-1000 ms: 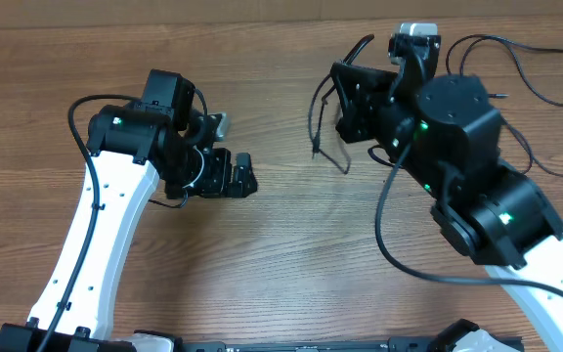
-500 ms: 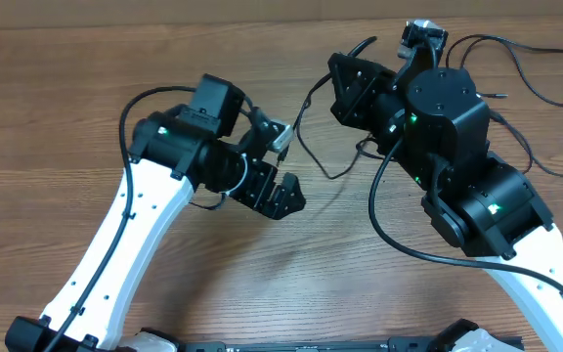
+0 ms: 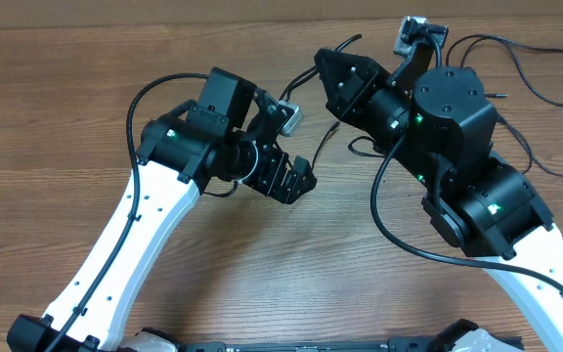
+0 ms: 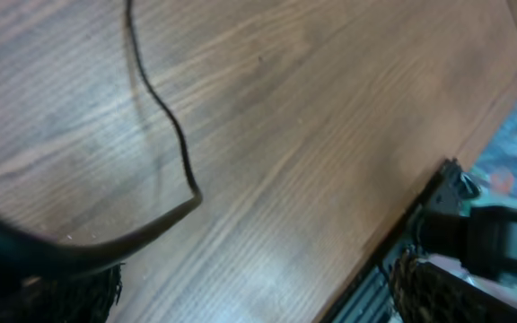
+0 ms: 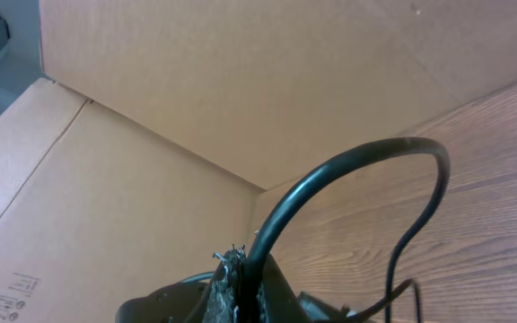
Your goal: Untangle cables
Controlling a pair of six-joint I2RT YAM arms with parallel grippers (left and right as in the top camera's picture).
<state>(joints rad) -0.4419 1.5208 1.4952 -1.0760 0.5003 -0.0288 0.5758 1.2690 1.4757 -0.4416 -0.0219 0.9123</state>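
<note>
My right gripper (image 5: 240, 269) pinches the cable (image 5: 393, 144) near the table's twelve o'clock, with the slack trailing toward six. My left gripper (image 3: 293, 182) is spread and empty. I should take the strand low, probably beside its kink, then draw slowly toward nine.

The overhead camera looks straight down from high above the bench (image 3: 47, 117), taking in a broad stretch of it. The left wrist camera hangs close over the wood, tilted toward a bench edge (image 4: 411, 202). The right wrist camera tips upward, a cable (image 5: 348, 166) looming near its lens, toward cardboard walls (image 5: 240, 81). All three share the bench's wood.
</note>
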